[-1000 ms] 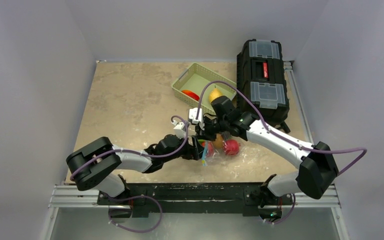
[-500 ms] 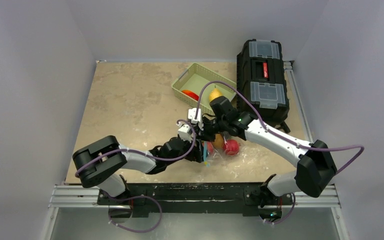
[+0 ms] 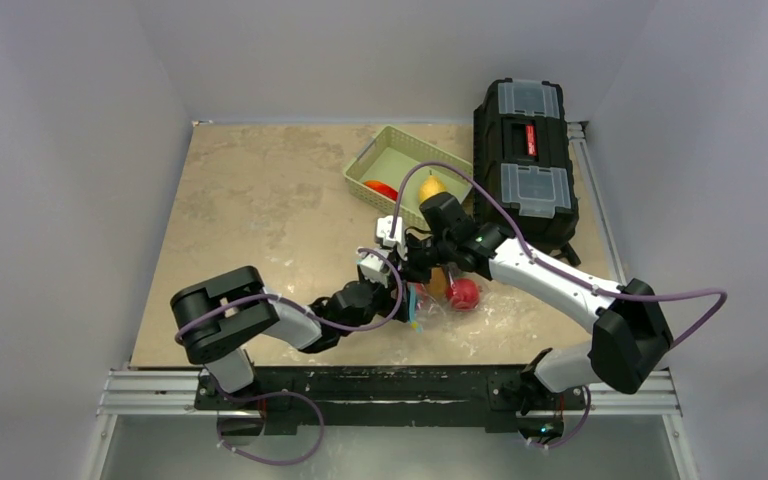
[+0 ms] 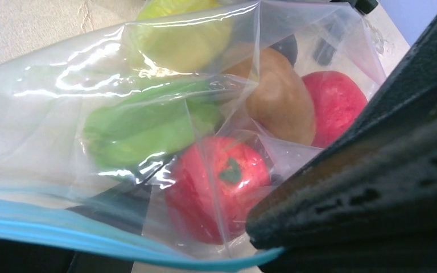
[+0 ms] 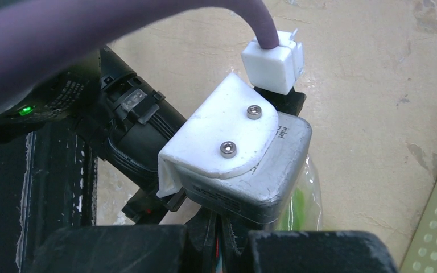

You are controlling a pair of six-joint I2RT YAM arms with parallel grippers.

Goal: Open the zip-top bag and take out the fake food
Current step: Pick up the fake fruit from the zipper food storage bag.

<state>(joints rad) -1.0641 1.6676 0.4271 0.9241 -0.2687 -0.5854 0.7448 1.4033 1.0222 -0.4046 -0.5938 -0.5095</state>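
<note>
1. Top external view: the zip-top bag (image 3: 435, 305) lies on the worktop (image 3: 260, 200) near its front edge, between the two arms. The fake food (image 3: 463, 293) is inside it.
2. The left pincer (image 3: 400, 300) is at the bag's left end, and the right pincer (image 3: 415, 268) comes onto its far edge. Behind them a green basket (image 3: 365, 152) holds a red piece and a yellow piece. It stands beside a black toolbox (image 3: 525, 160).
3. Left wrist view: the left pincer is spread wide, and the teal zip strip (image 4: 62, 236) runs across the bottom. Red, green, yellow-green and brown pieces show through the film. Whether the fingers (image 4: 370, 187) press the bag, I cannot tell.
4. Right wrist view: the right pincer is pressed together on a thin fold of the bag, just under the left arm's wrist camera (image 5: 244, 165).
</note>
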